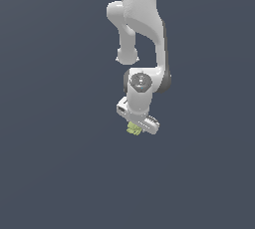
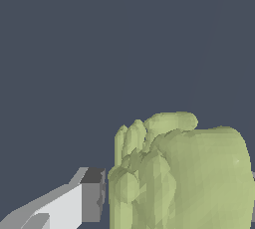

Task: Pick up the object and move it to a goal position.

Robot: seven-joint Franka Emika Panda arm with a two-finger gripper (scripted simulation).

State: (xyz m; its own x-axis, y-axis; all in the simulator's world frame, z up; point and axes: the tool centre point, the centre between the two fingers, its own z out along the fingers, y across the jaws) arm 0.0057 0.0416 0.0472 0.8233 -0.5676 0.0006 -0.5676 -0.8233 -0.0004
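The white robot arm's gripper [image 1: 135,128] points downward. Its fingers [image 2: 92,195] are closed on the small, lumpy yellow-green object [image 1: 133,129], which fills much of the wrist view.

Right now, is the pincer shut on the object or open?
Shut on it, it seems: the object sits against one visible finger, and under the pincer in the exterior view.

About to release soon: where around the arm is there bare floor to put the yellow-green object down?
Plain grey surface lies bare on both sides of the arm and in front. The only crowded spot is at the gripper, where the object sits between the fingers.
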